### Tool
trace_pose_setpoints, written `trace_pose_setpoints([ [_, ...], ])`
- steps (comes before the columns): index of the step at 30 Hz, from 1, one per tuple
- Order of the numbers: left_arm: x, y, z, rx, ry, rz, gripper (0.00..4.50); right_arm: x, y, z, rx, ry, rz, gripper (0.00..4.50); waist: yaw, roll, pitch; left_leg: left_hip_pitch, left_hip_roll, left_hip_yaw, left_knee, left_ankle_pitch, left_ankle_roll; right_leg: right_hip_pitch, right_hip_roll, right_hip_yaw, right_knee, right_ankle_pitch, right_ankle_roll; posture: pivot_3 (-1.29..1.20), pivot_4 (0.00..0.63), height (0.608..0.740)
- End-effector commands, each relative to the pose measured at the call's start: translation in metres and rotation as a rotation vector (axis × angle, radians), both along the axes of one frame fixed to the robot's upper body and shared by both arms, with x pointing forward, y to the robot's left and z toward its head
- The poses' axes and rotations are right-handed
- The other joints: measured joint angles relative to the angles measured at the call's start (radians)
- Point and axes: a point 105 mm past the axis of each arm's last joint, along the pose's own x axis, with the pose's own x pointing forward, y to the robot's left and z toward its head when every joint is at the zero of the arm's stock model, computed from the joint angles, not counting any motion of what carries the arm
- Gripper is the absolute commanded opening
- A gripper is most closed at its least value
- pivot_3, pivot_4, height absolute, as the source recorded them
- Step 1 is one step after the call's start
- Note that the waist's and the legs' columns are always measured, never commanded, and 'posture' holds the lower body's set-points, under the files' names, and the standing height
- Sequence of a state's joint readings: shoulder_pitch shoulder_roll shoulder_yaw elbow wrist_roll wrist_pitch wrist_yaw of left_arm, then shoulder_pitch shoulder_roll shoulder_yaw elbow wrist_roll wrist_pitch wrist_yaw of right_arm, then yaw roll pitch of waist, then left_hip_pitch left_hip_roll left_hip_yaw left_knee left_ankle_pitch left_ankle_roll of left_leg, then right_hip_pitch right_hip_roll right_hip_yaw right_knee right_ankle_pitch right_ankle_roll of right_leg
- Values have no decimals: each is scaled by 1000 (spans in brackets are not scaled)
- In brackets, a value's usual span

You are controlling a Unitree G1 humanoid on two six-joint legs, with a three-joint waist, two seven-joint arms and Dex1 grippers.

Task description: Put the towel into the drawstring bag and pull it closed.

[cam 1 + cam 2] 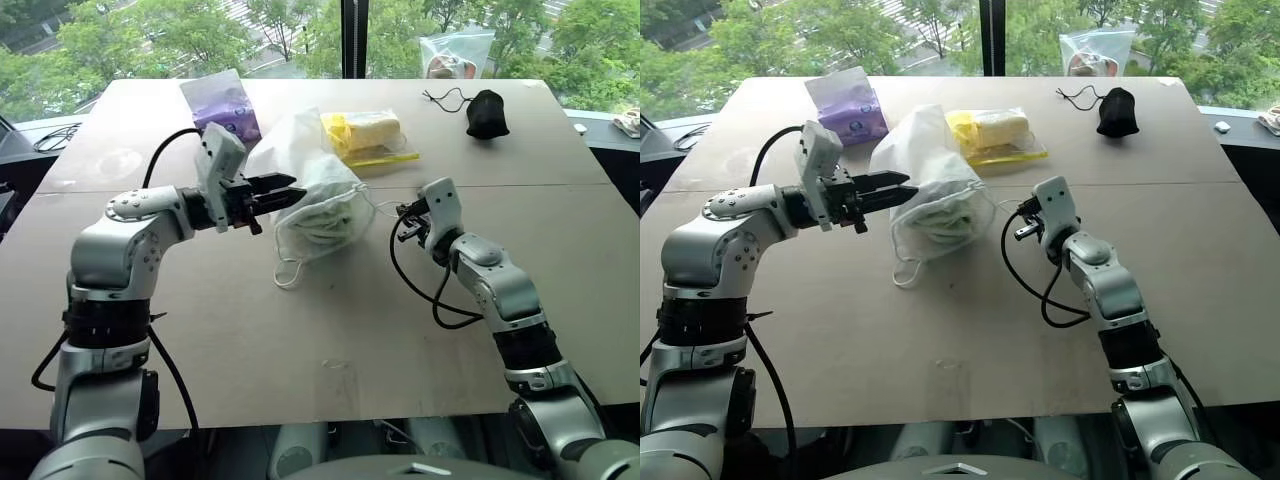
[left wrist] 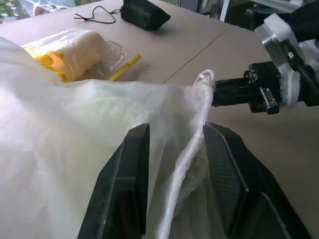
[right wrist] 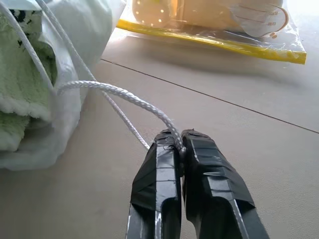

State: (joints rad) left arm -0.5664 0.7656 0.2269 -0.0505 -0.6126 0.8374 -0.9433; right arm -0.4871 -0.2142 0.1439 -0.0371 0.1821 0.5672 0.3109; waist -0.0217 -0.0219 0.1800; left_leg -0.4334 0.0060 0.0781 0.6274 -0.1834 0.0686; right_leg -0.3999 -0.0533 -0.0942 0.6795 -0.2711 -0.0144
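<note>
1. Currently your left gripper [image 1: 283,187] sits at the left side of the drawstring bag [image 1: 318,190]; its fingers [image 2: 124,174] stand apart, with nothing between them, not clamped.
2. You've got the bag lying mid-table, with the purple packet [image 1: 222,101] behind it on the left and the yellow item in clear plastic [image 1: 368,136] behind it on the right.
3. Your towel [image 3: 15,94] is inside the bag, pale green showing at the mouth.
4. Your right gripper [image 3: 180,144] is pinched tight on the white drawstring cord [image 3: 124,97], to the right of the bag.
5. Far right at the back you have the black pouch [image 1: 487,113].
</note>
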Motion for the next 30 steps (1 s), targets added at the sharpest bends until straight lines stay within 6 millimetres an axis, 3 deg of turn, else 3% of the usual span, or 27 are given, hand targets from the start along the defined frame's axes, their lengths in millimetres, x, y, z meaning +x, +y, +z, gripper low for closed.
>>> trace_pose_setpoints([
  [1,-30,22,-17,22,89,-12,2863,-8,6,16,23,-48,27,0,-1,0,0,1,0,0,0,0,0,0,0,0,0,0,0,0,150,740],
  [5,-52,27,-68,99,187,3,2863,-12,10,16,29,-44,35,0,-9,1,0,2,0,1,-1,0,0,1,-1,1,-1,0,0,0,150,740],
  [10,-39,12,-117,185,127,116,2863,-16,15,15,28,-37,51,0,20,1,0,1,0,-3,-1,-3,-5,2,-2,-2,-2,0,-1,0,150,740],
  [15,-19,-11,-151,290,67,207,2863,-18,14,14,21,-29,53,0,26,5,-4,2,0,-3,-1,-3,-5,3,-2,-2,-2,0,-1,0,150,740],
  [18,-7,-14,-164,362,15,290,2863,-18,11,13,21,-23,47,0,35,6,-5,3,0,-3,-1,-3,-4,3,-2,-2,-1,0,-1,0,150,740],
  [19,-6,-17,-167,373,1,298,2321,-19,10,13,23,-22,42,0,37,6,-5,3,0,-3,-1,-3,-4,4,-2,-3,0,0,-1,0,150,740],
  [23,-6,-26,-174,406,-57,284,613,-19,8,13,39,-19,26,0,35,8,-10,4,0,-2,0,-3,-4,4,-2,-3,0,0,-1,0,150,740],
  [24,-2,-17,-172,419,-83,339,202,-19,6,15,44,-30,21,0,35,9,-10,4,0,-2,0,-3,-4,4,-2,-3,0,0,-1,0,150,740],
  [28,16,40,-143,492,-250,638,57,-15,-1,39,88,-143,-2,0,30,10,-12,5,0,-3,0,-5,0,4,-2,-3,1,0,-1,0,150,740],
  [30,25,69,-103,479,-404,786,57,-13,-7,60,99,-223,-15,0,25,10,-12,5,2,-3,0,-4,2,4,1,-3,1,-1,1,0,150,740],
])
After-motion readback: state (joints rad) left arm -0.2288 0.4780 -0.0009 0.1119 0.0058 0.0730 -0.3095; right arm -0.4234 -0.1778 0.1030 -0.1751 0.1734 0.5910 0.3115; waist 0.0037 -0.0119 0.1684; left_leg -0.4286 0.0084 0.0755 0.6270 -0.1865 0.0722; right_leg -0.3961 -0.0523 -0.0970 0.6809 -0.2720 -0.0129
